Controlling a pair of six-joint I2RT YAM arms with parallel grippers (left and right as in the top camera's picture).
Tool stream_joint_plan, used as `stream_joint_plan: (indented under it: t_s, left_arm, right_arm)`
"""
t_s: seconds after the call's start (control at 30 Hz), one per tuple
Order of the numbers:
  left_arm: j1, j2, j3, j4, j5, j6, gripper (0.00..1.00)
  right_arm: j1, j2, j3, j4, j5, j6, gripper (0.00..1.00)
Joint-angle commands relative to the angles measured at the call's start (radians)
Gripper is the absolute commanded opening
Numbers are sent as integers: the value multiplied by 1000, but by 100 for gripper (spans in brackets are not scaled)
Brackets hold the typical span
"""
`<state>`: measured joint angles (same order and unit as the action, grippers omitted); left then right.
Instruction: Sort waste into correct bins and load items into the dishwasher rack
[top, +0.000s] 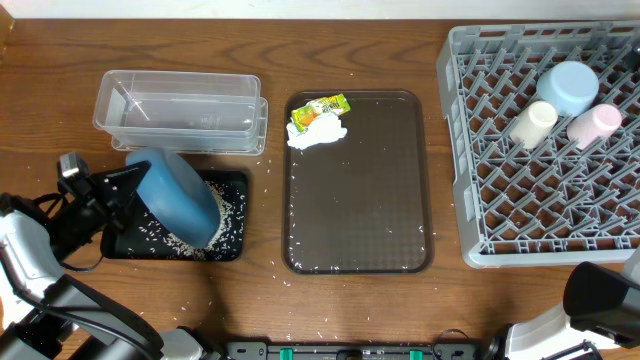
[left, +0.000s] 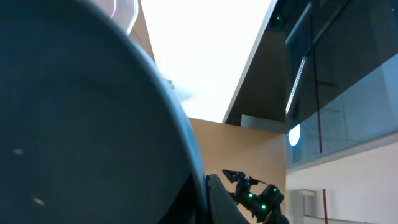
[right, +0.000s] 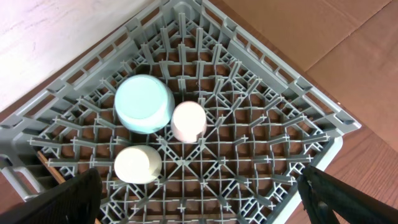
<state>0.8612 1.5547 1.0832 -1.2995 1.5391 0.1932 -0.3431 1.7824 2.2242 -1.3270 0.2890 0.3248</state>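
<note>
My left gripper (top: 140, 186) is shut on the rim of the dark-blue dish (top: 178, 195), which is tipped steeply over the black tray (top: 236, 248). White rice grains (top: 226, 214) lie in that tray by the dish's lower edge. In the left wrist view the dish (left: 81, 124) fills the left side. The yellow-green wrapper (top: 324, 106) and crumpled white paper (top: 318, 133) lie on the brown tray (top: 360, 200). My right gripper (right: 202, 205) hangs open over the grey rack (right: 261, 143), which holds the light-blue bowl (right: 144, 104), pink cup (right: 188, 121) and cream cup (right: 138, 164).
The clear tub (top: 180, 110) stands behind the black tray. The rack (top: 520, 200) takes up the right side of the table. A few stray grains (top: 283, 268) lie on the wood near the brown tray. The right arm (top: 600, 295) sits at the bottom right.
</note>
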Motion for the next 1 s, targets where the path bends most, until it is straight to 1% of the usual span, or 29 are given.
stream_joint_plan:
  t_s: [0.0,0.07,0.13,0.2,0.27,0.3,0.37,0.43,0.5,0.6,0.83,0.97]
  left_arm:
    - [12,-28,0,-48,32,61,6]
    - [2,-35,0,-60,32,88,6]
    - [17,-35,1,-25,32,78,6]
    - [23,-38,1,-70,32,88,6]
    - [-5,-51,1,-121,32,169,6]
    - [-17,-59,1,-117,31,192,6]
    - [-20,-64,1,-108,32,188,6]
    - [-19,-68,2,-138,32,173,6]
    - [-43,-80,2,-159,32,189,6]
    - [-68,-95,10,-131,32,191,6]
    - [-57,-101,15,-121,32,187,6]
    - [-62,-102,15,-169,32,168,6]
  right_arm:
    - [-3,5,1,-1,18,-11,99]
    - [-3,5,1,-1,18,-11,99]
    - [-3,5,1,-1,18,-11,99]
    - [-3,5,1,-1,18,-11,99]
    - [-3,5,1,-1,18,-11,99]
    - [-3,5,1,-1,18,-11,99]
    - [-3,5,1,-1,18,-11,99]
    - [-3,5,1,-1,18,-11,99]
    - [-3,5,1,-1,18,-11,99]
    - [-3,5,1,-1,18,-11,99]
    - [-3,5,1,-1,18,-11,99]
    - [-3,5,1,-1,18,-11,99]
